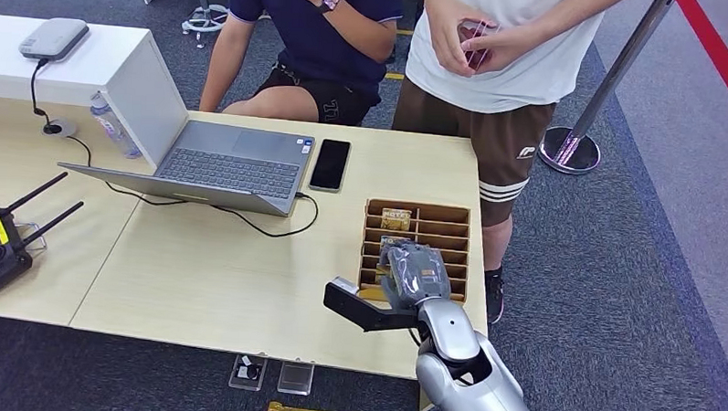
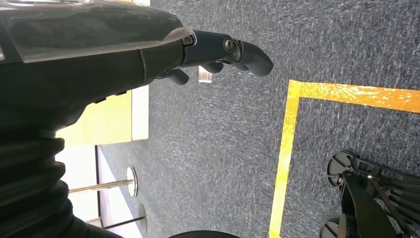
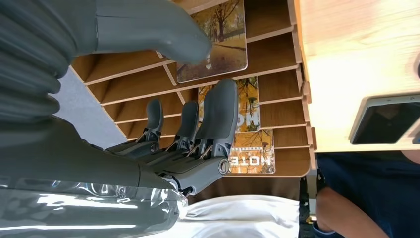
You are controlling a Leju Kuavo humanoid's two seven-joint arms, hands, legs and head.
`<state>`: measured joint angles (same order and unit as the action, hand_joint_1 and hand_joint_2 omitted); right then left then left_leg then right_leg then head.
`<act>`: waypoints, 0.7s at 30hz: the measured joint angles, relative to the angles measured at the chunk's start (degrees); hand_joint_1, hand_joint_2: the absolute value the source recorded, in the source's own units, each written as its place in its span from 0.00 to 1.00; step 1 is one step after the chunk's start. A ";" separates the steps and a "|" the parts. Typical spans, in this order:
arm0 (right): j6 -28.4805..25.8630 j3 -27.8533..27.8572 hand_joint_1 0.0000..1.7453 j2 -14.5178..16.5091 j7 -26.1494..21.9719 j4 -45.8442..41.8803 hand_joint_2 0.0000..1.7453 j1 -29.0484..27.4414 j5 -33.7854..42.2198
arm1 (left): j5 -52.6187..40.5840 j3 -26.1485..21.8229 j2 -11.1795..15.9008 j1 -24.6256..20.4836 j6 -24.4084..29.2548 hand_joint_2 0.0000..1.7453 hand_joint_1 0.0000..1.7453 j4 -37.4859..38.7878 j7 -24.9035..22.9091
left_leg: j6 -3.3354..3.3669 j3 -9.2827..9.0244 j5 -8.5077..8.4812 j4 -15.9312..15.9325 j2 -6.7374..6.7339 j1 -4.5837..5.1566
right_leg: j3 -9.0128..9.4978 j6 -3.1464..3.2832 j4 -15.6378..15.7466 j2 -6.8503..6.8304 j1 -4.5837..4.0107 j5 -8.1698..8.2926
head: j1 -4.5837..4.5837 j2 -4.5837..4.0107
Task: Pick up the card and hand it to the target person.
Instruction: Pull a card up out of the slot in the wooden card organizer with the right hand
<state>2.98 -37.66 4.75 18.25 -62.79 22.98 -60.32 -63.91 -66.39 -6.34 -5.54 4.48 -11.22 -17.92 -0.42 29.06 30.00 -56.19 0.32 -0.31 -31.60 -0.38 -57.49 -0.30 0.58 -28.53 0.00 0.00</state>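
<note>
Two people are beyond the table in our head view; our right robot hand hovers over the slotted wooden card holder. Left wrist view: our left robot hand hangs above carpet, fingers curled, holding nothing. Right wrist view: thumb and fingers spread apart, thumb touching a card lying in the holder.

Counted: three cards in one slotted wooden rack, one laptop, one phone, two people at twelve o'clock.
</note>
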 joint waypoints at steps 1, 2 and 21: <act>0.08 -0.02 0.56 0.08 0.02 0.29 1.00 0.08 0.01 | 0.00 -0.01 0.01 -0.02 0.00 1.00 0.00 0.00 -0.07 | 0.00 0.00 0.01 -0.01 0.00 0.00 | 0.00 0.00 -0.01 0.00 0.00 -0.01 | 0.00 0.00; 0.16 -0.04 0.58 0.17 0.03 0.64 1.00 0.18 0.02 | 0.00 -0.01 0.02 -0.04 0.00 1.00 0.00 0.00 -0.14 | 0.00 0.00 0.01 -0.01 -0.01 0.00 | 0.00 0.00 -0.02 0.01 0.00 -0.01 | 0.00 0.00; 0.10 0.38 0.57 0.17 0.19 0.29 1.00 0.42 0.01 | -0.06 0.01 0.20 0.01 -0.21 1.00 0.00 0.06 -0.28 | 0.00 0.04 0.02 -0.04 -0.02 0.00 | -0.04 0.00 -0.04 0.02 0.01 -0.01 | 0.00 0.00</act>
<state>3.08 -37.28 4.92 18.44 -62.50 23.40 -60.31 -63.96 -66.39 -6.14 -5.53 4.28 -11.16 -18.20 -0.42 29.09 30.02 -56.22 0.30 -0.31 -31.64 -0.38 -57.53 -0.28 0.58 -28.54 0.00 0.00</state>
